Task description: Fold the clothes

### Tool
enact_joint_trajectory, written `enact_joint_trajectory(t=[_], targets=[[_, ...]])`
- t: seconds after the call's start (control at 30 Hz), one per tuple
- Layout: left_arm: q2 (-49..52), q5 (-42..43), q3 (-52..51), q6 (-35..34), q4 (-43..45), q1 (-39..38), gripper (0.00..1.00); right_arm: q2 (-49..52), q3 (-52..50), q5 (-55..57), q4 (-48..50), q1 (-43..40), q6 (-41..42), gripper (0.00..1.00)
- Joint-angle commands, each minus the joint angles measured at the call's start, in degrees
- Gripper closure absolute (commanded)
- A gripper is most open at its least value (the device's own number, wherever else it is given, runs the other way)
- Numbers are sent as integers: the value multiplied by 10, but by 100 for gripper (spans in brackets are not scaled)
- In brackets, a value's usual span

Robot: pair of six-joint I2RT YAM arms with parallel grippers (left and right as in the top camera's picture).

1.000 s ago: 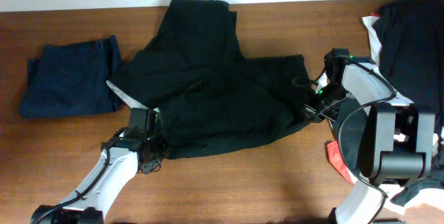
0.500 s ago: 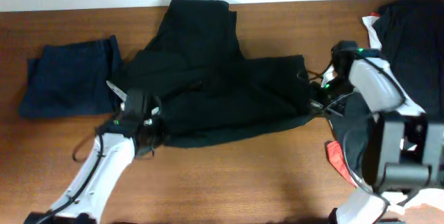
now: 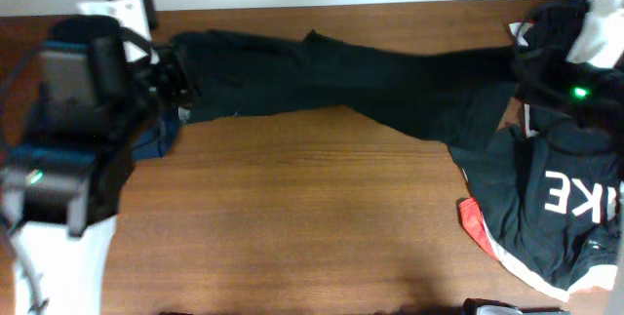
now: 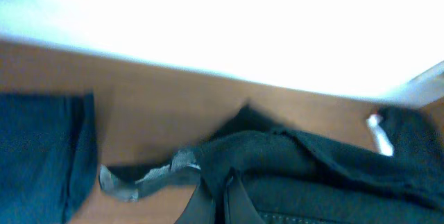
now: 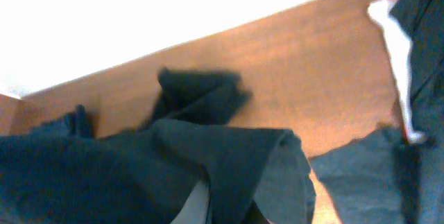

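Observation:
A plain black garment [image 3: 370, 71] hangs stretched in a long band between my two grippers, above the table. My left gripper [image 3: 180, 86] is shut on its left end, and the wrist view shows the fingers [image 4: 216, 196] pinching the black cloth [image 4: 312, 168]. My right gripper [image 3: 526, 57] is shut on its right end, with cloth [image 5: 173, 161] draped over the fingers [image 5: 229, 207]. A folded dark navy garment [image 3: 156, 139] lies at the left, mostly hidden under my left arm, and also shows in the left wrist view [image 4: 41, 148].
A pile of black clothes with white lettering [image 3: 556, 198], white trim and a red bit [image 3: 475, 225] lies at the right edge; its trim shows in the right wrist view [image 5: 392, 37]. The brown wooden table [image 3: 312, 217] meets a white wall at the back.
Both arms have risen and pulled apart. The black garment, which lay spread on the table, now hangs stretched between them. The left arm now covers most of the navy garment.

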Motion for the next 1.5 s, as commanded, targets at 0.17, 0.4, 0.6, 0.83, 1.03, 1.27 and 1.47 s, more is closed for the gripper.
enact_joint_trajectory(t=[0.17, 0.4, 0.6, 0.83, 1.03, 1.27, 1.47], targets=[[-56, -19, 87, 17, 21, 62, 100, -18, 167, 121, 40, -5, -9, 96], [33, -19, 87, 17, 45, 62, 99, 61, 166, 124, 56, -5, -9, 96], [180, -19, 87, 18, 195, 62, 99, 198, 167, 129, 154, -5, -1, 96], [266, -17, 87, 17, 396, 69, 100, 207, 182, 123, 298, -37, 75, 96], [256, -7, 201, 18, 373, 89, 100, 172, 244, 126, 271, -73, 35, 96], [259, -15, 227, 18, 12, 89, 99, 199, 211, 129, 2, -68, -37, 96], [327, -16, 185, 17, -247, 80, 100, 249, 82, 161, -147, -68, -37, 96]])
